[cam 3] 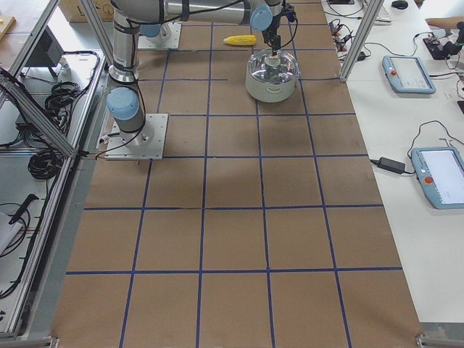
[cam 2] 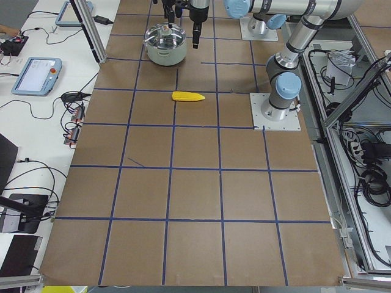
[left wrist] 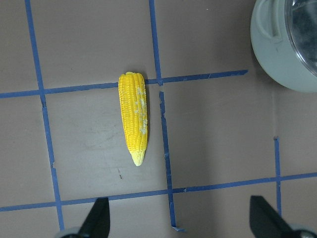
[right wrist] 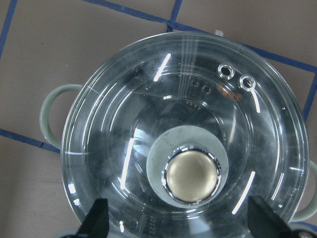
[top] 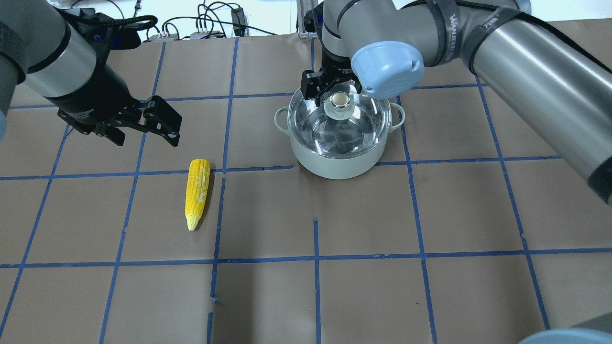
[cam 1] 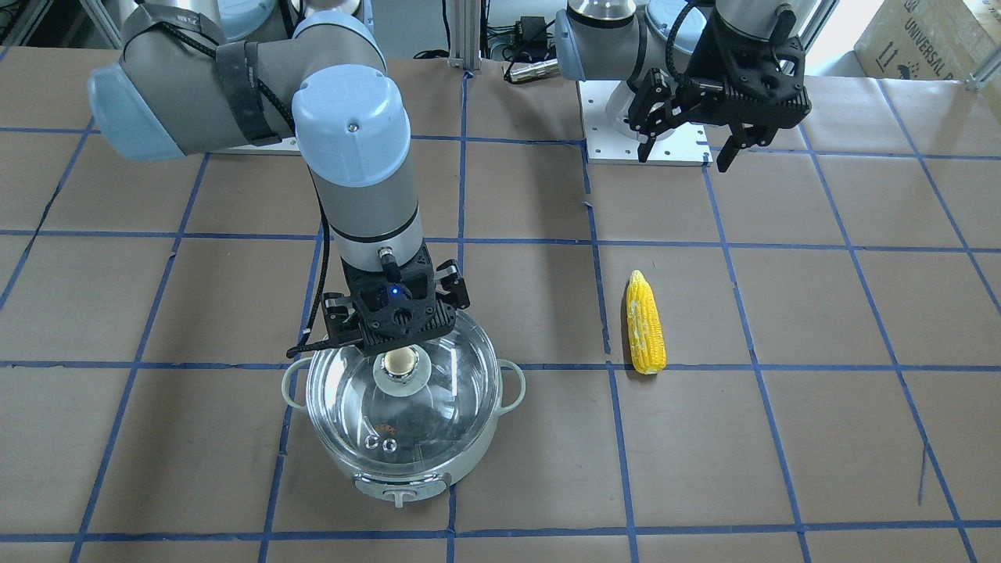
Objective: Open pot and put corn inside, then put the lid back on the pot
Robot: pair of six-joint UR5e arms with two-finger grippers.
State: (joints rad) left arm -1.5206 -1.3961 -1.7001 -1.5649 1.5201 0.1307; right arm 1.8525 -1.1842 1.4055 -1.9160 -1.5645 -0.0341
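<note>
Uncovering is coming first
Open, empty left gripper (top: pixel 144 137) is hovering near the yellow tapered corn cob (top: pixel 197 191), which is lying near-to-far left of the pale-green round pot (top: pixel 334 167); right gripper (right wrist: pixel 179 220), spread and empty, is hanging directly over the steel knob (right wrist: pixel 192 176) of the clear glass lid (top: pixel 318 136).

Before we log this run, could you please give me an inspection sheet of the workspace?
Surface: brown table with blue tape grid.
Job's things: lid seated on pot; corn lying on the table, apart from it.
Clutter: nothing seen.
Claws: right claw open over the lid's knob; left claw open, raised near the corn.
Cables: black cable at the right wrist; cords behind the table.
Surroundings: control tablets on side bench.
</note>
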